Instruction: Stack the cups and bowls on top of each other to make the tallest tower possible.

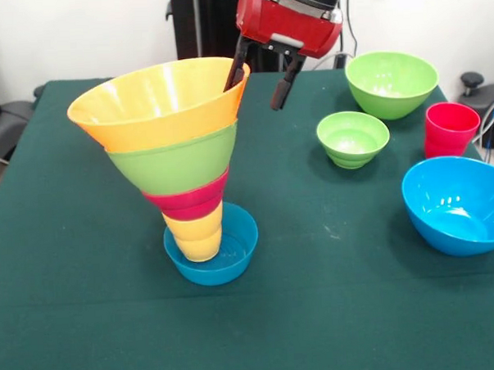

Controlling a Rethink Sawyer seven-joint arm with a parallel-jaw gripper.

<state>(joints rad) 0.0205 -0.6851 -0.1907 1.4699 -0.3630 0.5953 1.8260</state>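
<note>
The tower leans to the left at the middle left of the table. From the bottom it is a small blue bowl [234,255], a ribbed yellow cup [198,236], a small red bowl [190,200], a big green bowl [176,163] and the very wide orange bowl [157,103]. My gripper [259,79] is open at the orange bowl's far right rim, with one finger [235,69] inside the rim and the other outside. To the right stand a big green bowl [392,82], a small green bowl [352,138], a red cup [451,128] and a big blue bowl [459,204]. The orange cup is out of view.
The table has a dark green cloth [334,312]. The robot's black pedestal [211,23] stands at the far edge. Dark gear sits off the table at the left [2,118] and right [481,89] edges.
</note>
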